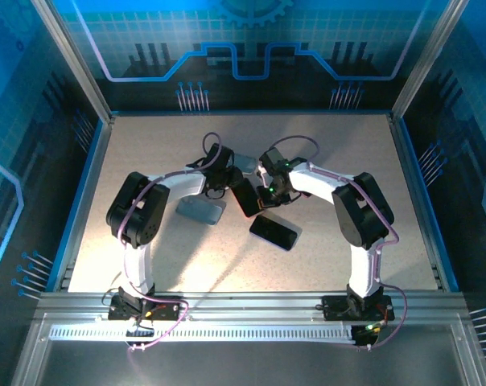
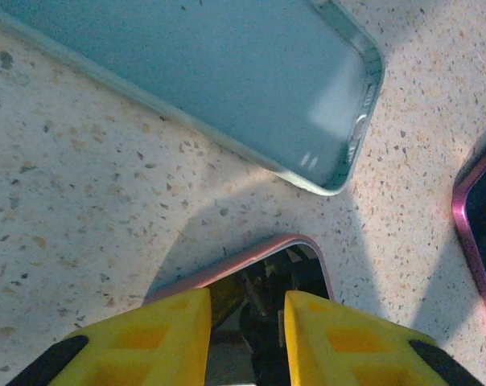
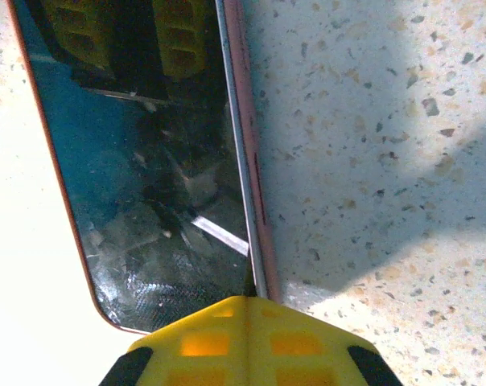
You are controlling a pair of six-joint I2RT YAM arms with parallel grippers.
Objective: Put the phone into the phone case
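The phone (image 1: 245, 195) sits at the middle of the table (image 1: 146, 153), slanted between the two arms, with its pink rim casting a shadow on the surface. The left gripper (image 2: 247, 301) has its fingers a little apart over the phone's far end; I cannot tell whether they clamp it. The right gripper (image 3: 247, 310) has its fingers pressed together, touching the phone's near end by its long edge. The pale blue case (image 1: 200, 211) lies open side up just left of the phone, with bare table between its rounded corner and the rim. A second phone (image 1: 273, 231) lies flat near the right. Wide bare table runs to the far and side walls.
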